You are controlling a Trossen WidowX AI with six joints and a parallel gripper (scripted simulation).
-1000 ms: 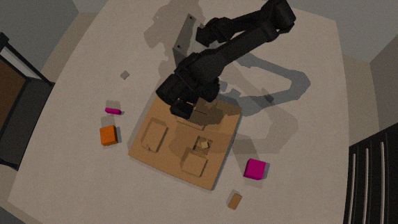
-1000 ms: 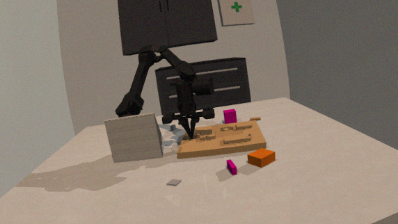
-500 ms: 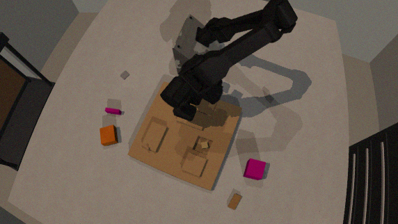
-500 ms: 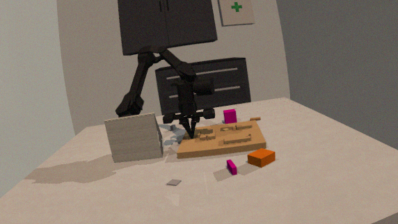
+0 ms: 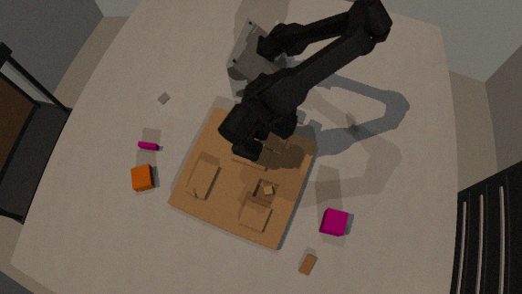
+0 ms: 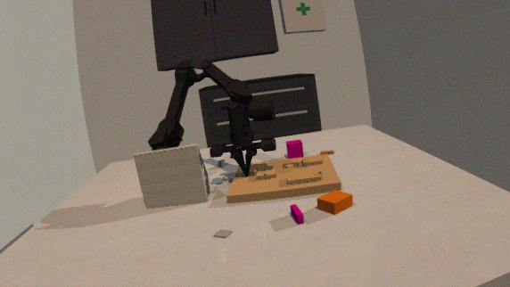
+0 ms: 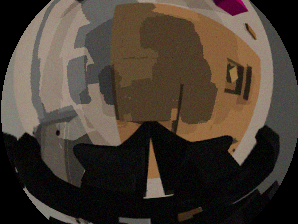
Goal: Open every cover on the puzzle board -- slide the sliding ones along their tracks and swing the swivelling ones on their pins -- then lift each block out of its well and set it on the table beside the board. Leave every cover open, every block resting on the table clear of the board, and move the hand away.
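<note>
The tan puzzle board (image 5: pixel 228 194) (image 6: pixel 285 194) (image 7: pixel 222 42) lies flat on the table. A raised cover (image 5: pixel 203 177) (image 6: pixel 304 178) with a small knob sits on one side. Another cover (image 5: pixel 255 215) (image 6: pixel 313 163) lies beside an uncovered square well, where a small pale yellowish block (image 5: pixel 267 190) (image 7: pixel 233 75) shows. A third raised cover (image 6: pixel 266 174) is partly hidden by the arm in the top view. My gripper (image 6: pixel 247 174) (image 7: pixel 149 121) is shut and empty, its tips low at the board's surface, beside that third cover. Whether the tips touch is unclear. Heavy shadow darkens that part.
An orange block (image 5: pixel 142 178) (image 6: pixel 334 202) and a magenta bar (image 5: pixel 148 146) (image 6: pixel 297 214) lie off one side. A magenta block (image 5: pixel 334 222) (image 6: pixel 294 149) and a small brown piece (image 5: pixel 307 264) (image 6: pixel 327 152) lie off the other. A grey tile (image 5: pixel 163 98) and a large grey box (image 6: pixel 171 178) are near.
</note>
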